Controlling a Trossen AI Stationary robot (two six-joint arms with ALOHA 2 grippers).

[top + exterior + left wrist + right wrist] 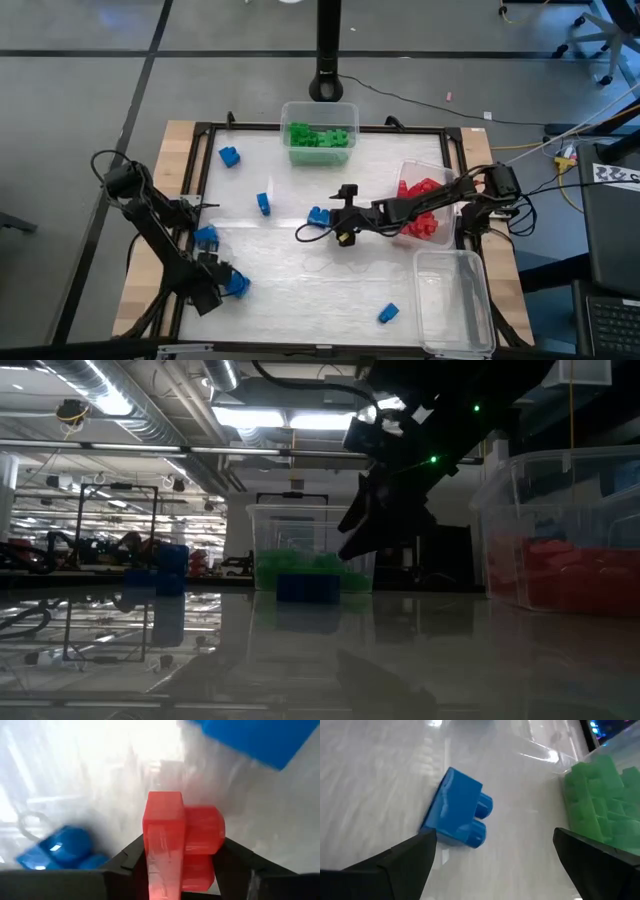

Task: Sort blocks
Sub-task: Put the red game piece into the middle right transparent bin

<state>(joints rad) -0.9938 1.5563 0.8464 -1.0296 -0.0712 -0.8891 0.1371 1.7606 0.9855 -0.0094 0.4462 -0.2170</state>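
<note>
My left gripper (213,284) stands at the table's near left, pointing down, shut on a red block (182,845). Two blue blocks lie beside it (237,285) (207,237). At mid-table my right gripper (336,216) is open and slants down toward a blue block (460,815) that lies on its side, studs sideways, just ahead of the fingertips and untouched. Other blue blocks lie scattered (229,156) (263,203) (388,313). The gripper itself hides the red block in the high view. My left gripper pinches the red block between its two fingers, from above, pointing down. One finger lies against the studs (215,832), the other against the opposite face (150,845). I cannot tell whether the block rests on the table or hangs clear.
A clear tub of green blocks (319,130) stands at the far edge. A tub of red blocks (425,205) stands at the right under my right arm. A clear tub with nothing in it (455,300) stands at the near right. Room is free in the table's near middle.
</note>
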